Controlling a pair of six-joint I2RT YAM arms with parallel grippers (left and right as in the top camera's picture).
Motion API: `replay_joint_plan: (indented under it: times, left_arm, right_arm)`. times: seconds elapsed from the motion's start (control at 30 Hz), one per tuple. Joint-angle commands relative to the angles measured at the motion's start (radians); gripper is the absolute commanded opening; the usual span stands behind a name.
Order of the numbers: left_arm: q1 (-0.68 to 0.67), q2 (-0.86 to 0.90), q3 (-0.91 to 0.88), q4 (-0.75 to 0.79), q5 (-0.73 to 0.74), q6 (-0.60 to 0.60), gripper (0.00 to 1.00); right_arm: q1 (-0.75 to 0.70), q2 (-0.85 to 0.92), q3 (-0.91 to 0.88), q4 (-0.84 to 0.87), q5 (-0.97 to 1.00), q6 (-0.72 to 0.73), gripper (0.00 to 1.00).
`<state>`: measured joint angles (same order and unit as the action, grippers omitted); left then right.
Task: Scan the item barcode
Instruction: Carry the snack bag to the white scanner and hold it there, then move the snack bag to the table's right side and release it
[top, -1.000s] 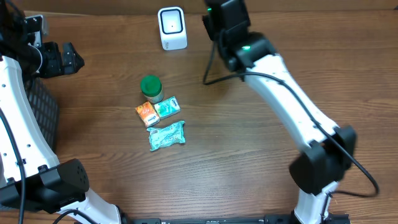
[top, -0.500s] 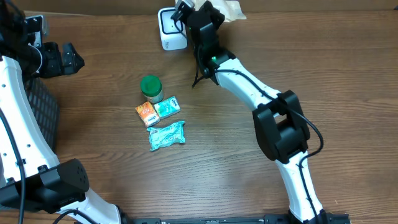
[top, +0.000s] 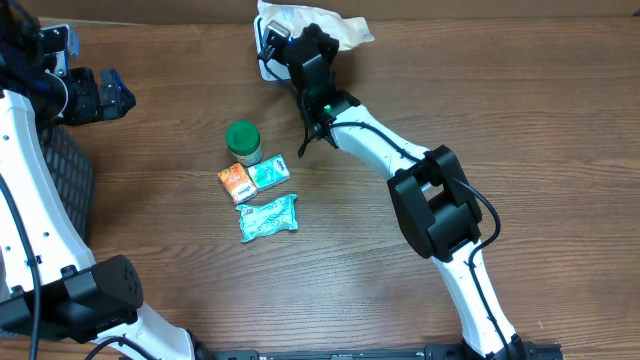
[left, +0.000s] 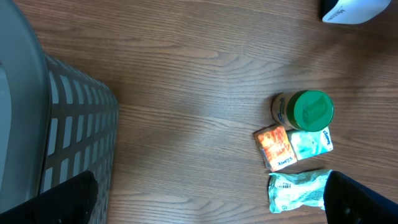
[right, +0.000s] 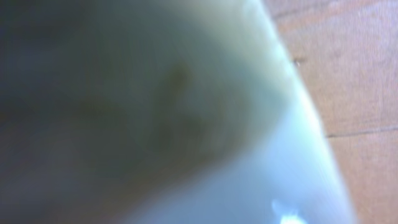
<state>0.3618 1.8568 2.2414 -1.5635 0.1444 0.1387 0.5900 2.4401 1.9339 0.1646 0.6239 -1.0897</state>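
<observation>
Right gripper (top: 291, 40): jaws clenched, pinching a pale crinkled plastic packet (top: 335, 27). Packet up at the far edge of the brown wooden worktop (top: 500, 120), long axis roughly left-right along that edge. Left end over the white boxy barcode scanner (top: 264, 55), right end trailing off past the wrist. Which face toward the scanner: cannot tell. Right wrist view no help, just a blurred cream surface across the frame and a strip of wood at the right. Scanner mostly hidden under packet and wrist.

Right arm: long diagonal reach from the near right base to the far left, elbow bent over mid-worktop, black wrist right at the scanner.

Left gripper (top: 108, 92): jaws released, spread wide, both dark fingertips at the bottom corners of the left wrist view. Parked at the far left, beside the dark mesh basket (top: 68, 175). Basket contents: cannot tell.

Loose on worktop, centre-left:
- Green-lidded round jar (top: 243, 140), upright.
- Small orange packet (top: 236, 183) and mint-green tissue pack (top: 268, 173), touching each other, just beside the jar.
- Teal crinkled pouch (top: 269, 217), just nearer than those two, long axis left-right.
</observation>
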Motion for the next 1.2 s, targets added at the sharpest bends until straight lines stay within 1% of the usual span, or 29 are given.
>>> replay_joint_plan:
  times: [0.0, 0.3, 0.4, 0.57, 0.63, 0.8, 0.87, 1.0, 1.07, 1.1, 1.13, 1.17]
  left_arm:
    - [-0.002, -0.013, 0.020, 0.002, -0.003, 0.019, 1.00]
    - [-0.002, -0.013, 0.020, 0.002, -0.003, 0.019, 1.00]
    - [-0.002, -0.013, 0.020, 0.002, -0.003, 0.019, 1.00]
    - [-0.002, -0.013, 0.020, 0.001, -0.003, 0.019, 0.99]
    - [-0.002, -0.013, 0.020, 0.001, -0.003, 0.019, 1.00]
    - [-0.002, -0.013, 0.020, 0.001, -0.003, 0.019, 1.00]
    - [-0.002, -0.013, 0.020, 0.001, -0.003, 0.019, 1.00]
    - [-0.002, -0.013, 0.020, 0.002, -0.003, 0.019, 1.00]
    - [-0.002, -0.013, 0.020, 0.002, -0.003, 0.019, 0.99]
    - [-0.002, -0.013, 0.020, 0.001, -0.003, 0.019, 0.99]
    - [-0.002, -0.013, 0.020, 0.002, -0.003, 0.019, 1.00]
    - [-0.002, -0.013, 0.020, 0.001, -0.003, 0.019, 1.00]
  right_arm:
    - [0.015, 0.009, 0.017, 0.010, -0.009, -0.001, 0.04]
    - [0.025, 0.008, 0.017, 0.010, 0.001, 0.001, 0.04]
    - [0.026, -0.011, 0.017, 0.005, 0.003, 0.066, 0.04]
    - [0.026, -0.080, 0.017, -0.053, 0.003, 0.161, 0.04]
    - [0.020, -0.129, 0.017, -0.111, 0.002, 0.228, 0.04]
    - [0.003, -0.298, 0.017, -0.321, -0.018, 0.407, 0.04]
    - [-0.003, -0.381, 0.018, -0.426, -0.051, 0.500, 0.04]
    - [-0.027, -0.541, 0.018, -0.666, -0.213, 0.714, 0.04]
    - [-0.060, -0.621, 0.018, -0.805, -0.355, 0.829, 0.04]
    - [-0.104, -0.681, 0.018, -0.914, -0.501, 0.918, 0.04]
    - [-0.185, -0.739, 0.018, -1.036, -0.715, 1.006, 0.04]
    - [-0.249, -0.763, 0.018, -1.110, -0.851, 1.043, 0.04]
